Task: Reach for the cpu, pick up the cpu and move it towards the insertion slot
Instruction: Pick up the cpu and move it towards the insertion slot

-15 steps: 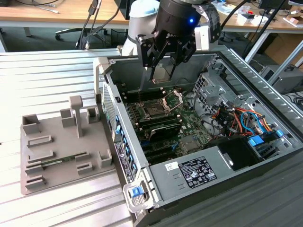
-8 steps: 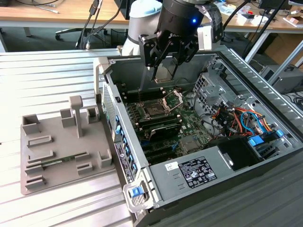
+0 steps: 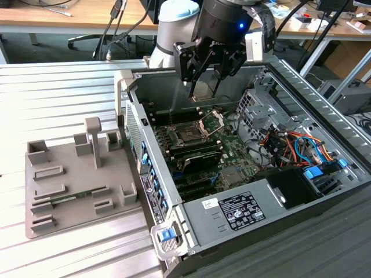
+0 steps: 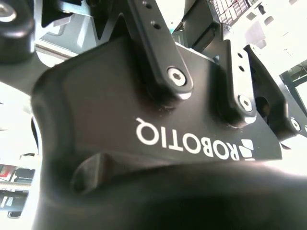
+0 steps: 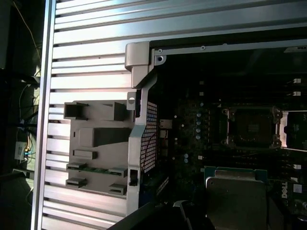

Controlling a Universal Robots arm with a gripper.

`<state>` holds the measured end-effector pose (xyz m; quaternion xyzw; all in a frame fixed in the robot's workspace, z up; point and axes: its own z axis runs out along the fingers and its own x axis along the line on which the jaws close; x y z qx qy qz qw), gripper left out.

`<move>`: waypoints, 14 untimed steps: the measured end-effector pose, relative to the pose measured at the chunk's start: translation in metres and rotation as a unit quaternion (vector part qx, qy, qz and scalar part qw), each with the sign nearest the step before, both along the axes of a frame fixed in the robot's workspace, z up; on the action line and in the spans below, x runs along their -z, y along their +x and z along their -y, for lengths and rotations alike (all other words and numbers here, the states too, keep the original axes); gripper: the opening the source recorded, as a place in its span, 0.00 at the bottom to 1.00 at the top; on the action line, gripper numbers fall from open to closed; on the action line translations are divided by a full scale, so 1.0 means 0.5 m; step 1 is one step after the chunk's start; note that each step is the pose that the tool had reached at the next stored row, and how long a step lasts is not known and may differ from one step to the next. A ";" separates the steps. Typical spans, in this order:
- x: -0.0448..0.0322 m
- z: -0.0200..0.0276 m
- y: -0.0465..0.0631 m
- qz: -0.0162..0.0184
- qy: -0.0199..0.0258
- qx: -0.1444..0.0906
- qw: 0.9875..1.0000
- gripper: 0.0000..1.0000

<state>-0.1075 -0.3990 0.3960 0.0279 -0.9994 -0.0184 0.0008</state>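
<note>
In the exterior view my gripper [image 3: 203, 94] hangs over the open computer case, shut on the cpu [image 3: 204, 87], a flat silvery-tan square held level between the fingers. It is in the air above and slightly behind the insertion slot [image 3: 188, 135], a dark square socket on the green board whose silver bracket [image 3: 212, 122] stands hinged open. The first wrist view shows the cpu [image 5: 235, 199] close up with its metal top facing the camera, and the insertion slot [image 5: 251, 127] a short way off it. The gripper body [image 4: 158, 120] shows in the second wrist view.
A grey fixture tray [image 3: 64, 174] holding a green memory stick [image 3: 72, 198] lies on the ridged metal table [image 3: 58, 92] at the exterior view's left. Case walls [image 3: 136, 124], a drive cage [image 3: 255, 107], coloured cables [image 3: 293, 142] and the power supply [image 3: 243, 209] surround the board.
</note>
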 end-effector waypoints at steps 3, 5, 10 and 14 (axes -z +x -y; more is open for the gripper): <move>0.000 0.0000 0.005 0.000 0.000 0.000 1.000 0.55; 0.000 0.0000 0.007 0.000 0.000 0.000 1.000 0.55; 0.000 0.0000 0.013 0.000 0.000 0.000 1.000 0.55; 0.000 0.0000 0.019 0.000 0.000 0.000 1.000 0.55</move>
